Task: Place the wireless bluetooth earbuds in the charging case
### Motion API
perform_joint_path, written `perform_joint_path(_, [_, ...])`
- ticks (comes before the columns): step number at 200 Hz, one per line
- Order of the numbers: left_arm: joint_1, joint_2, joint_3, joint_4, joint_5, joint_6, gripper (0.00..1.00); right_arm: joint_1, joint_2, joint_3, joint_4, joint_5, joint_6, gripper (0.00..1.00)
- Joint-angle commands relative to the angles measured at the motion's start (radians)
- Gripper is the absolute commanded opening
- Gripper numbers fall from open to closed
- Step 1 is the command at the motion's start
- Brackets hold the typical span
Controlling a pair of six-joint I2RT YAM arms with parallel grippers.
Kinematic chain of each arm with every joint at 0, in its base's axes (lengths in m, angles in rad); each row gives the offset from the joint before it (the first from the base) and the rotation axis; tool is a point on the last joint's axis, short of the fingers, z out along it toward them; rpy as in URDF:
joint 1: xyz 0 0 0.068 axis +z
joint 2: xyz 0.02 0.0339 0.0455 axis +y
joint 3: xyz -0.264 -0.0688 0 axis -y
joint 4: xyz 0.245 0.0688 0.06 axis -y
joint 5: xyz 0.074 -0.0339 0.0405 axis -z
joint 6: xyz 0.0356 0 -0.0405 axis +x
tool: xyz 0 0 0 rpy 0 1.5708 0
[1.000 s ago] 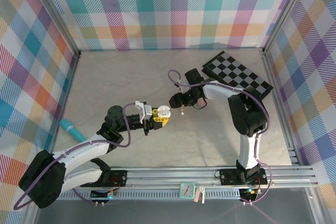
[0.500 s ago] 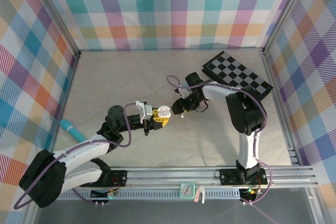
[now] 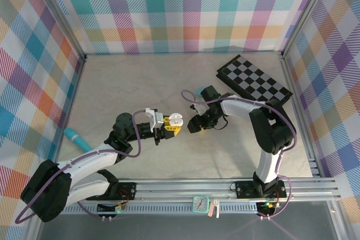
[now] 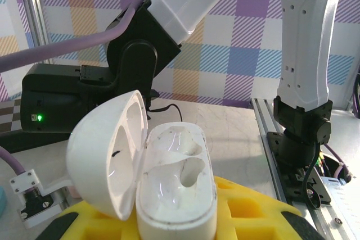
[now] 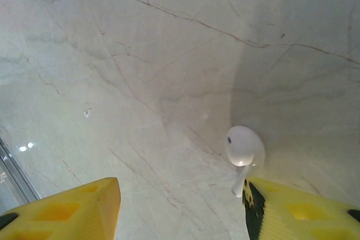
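On the right gripper [image 3: 193, 125], yellow pads [image 5: 79, 203] spread wide with nothing clamped between; wrist low over the tabletop [image 3: 129, 82], reaching leftward from a bent elbow. On the left gripper [image 3: 167, 127], a closed hold on the white charging case [image 4: 177, 189]; forearm stretched from the near-left corner toward mid-table, tip facing the right gripper, near it but apart.

One white earbud [image 5: 243, 145] lying on the marbled tabletop, rounded head toward the far side of the right wrist view, thin stem pointing at the right-hand pad and just beside it; contact with that pad impossible to tell. Glossy, pebble-small, with a tiny dark dot on the head. Case upright between the left gripper's pads, lid swung open to the left in the left wrist view, both moulded wells empty, a dark speck inside the lid.

Tabletop not bare round the right gripper, the earbud lying beside it. Checkered board [image 3: 254, 80] well apart at the far right. Teal cylinder [image 3: 76, 137] by the left wall, well clear of the left gripper. Aluminium rail [image 3: 197, 186] along the near edge, plaid walls [image 3: 169, 9] on three sides.
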Motion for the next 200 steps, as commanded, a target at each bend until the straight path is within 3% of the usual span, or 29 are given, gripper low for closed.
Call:
perform_joint_path(1, [0.012,0.004,0.007,0.051,0.026,-0.001,0.09,0.005,-0.057,0.017,-0.028,0.047,0.026,0.60])
perform_joint_path(53, [0.012,-0.035,0.002,-0.004,0.026,0.024,0.09,0.006,0.059,0.213,-0.239,0.117,-0.084,0.60])
perform_joint_path(102, [0.011,-0.047,0.002,-0.042,0.022,0.048,0.10,0.006,0.182,0.329,-0.319,0.072,-0.196,0.54])
perform_joint_path(200, [0.012,-0.015,0.013,-0.022,0.033,0.043,0.10,0.004,0.208,0.240,-0.264,0.028,-0.205,0.42])
